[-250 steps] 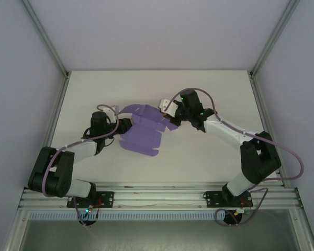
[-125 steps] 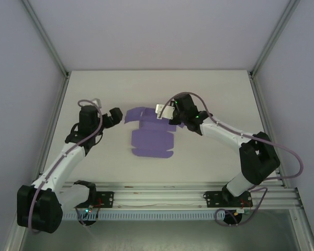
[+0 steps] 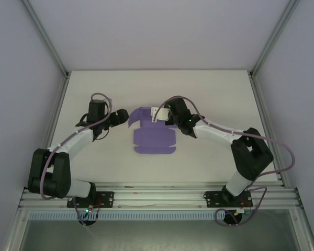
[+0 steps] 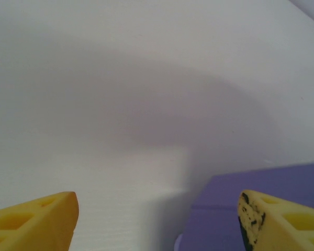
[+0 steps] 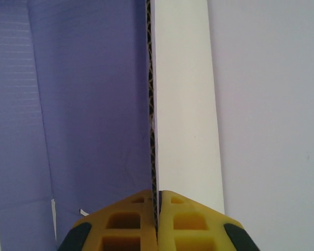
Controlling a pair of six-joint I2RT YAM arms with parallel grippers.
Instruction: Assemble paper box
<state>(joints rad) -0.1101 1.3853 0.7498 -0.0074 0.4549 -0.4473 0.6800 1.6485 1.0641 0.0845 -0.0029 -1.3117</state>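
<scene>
Paper box (image 3: 154, 141), rear flap in right gripper (image 5: 157, 194)

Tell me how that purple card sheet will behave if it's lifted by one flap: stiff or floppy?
Probably fairly stiff between creases: the edge pinched in the right gripper shows corrugated fluting. The paper box would likely hinge at its fold lines. Thin and flat, it seems light and may slide on the smooth table when pushed.

You get soft, even light from overhead, with no glare. In the left wrist view a broad, dim shadow spreads over the surface (image 4: 68, 63), and the yellow fingers (image 4: 39, 222) up close look blurred.
</scene>
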